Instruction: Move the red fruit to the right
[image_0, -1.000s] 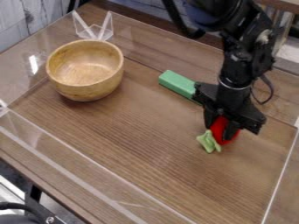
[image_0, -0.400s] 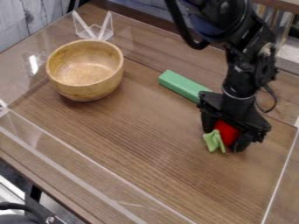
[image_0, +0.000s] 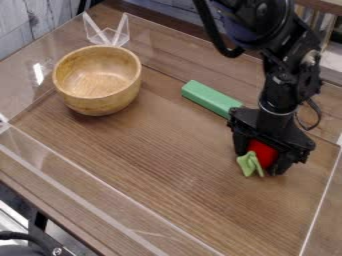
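Observation:
The red fruit (image_0: 262, 155) lies on the wooden table at the right, its light green leafy stem (image_0: 249, 165) sticking out toward the front left. My black gripper (image_0: 267, 159) points straight down over it, open, with a finger on each side of the fruit. The fruit rests on the table between the fingers and is partly hidden by them.
A flat green block (image_0: 210, 98) lies just behind and left of the gripper. A wooden bowl (image_0: 96, 79) stands at the far left. A clear low wall (image_0: 80, 200) rims the table along the front and the sides.
The gripper has opened around the red fruit and shifted a little to the right with it. The fruit now sits on the table between spread fingers.

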